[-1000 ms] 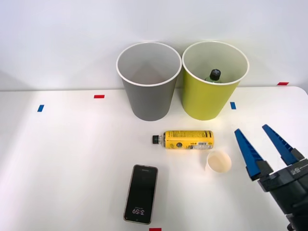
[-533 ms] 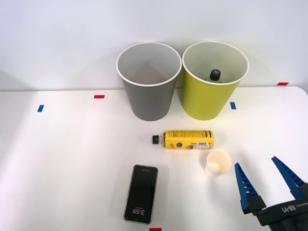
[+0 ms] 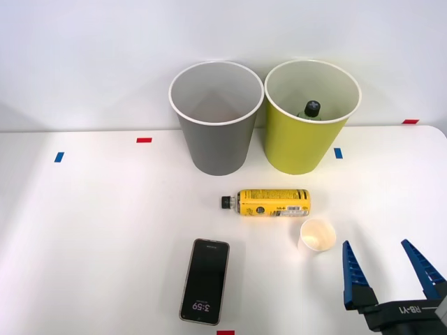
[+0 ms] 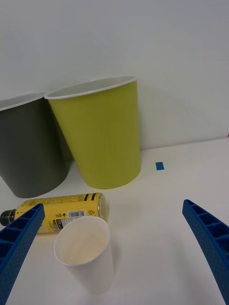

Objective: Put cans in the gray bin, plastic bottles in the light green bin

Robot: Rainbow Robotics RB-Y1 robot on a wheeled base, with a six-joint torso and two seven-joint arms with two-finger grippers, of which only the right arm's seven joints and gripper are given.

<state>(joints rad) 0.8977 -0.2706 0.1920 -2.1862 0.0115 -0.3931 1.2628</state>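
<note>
Farthest to the gripper's left, and a little ahead of it, a dark phone (image 3: 204,281) lies flat on the white table (image 3: 84,230). Well ahead and to the left stands the gray bin (image 3: 215,143), whose whitish inside looks empty as far as it can be seen. Nearer, ahead and left of the gripper, a yellow-labelled bottle (image 3: 269,202) with a black cap lies on its side, and just beyond the fingertips stands an upright white paper cup (image 3: 317,235). Almost straight ahead, well apart, is the light green bin (image 3: 305,139), with a black-capped bottle (image 3: 311,109) already inside, so that part appears done. The yellow bottle is not yet sorted, and no can is visible on the table. The right gripper (image 3: 389,265) hovers with its blue fingers spread apart, holding nothing.
</note>
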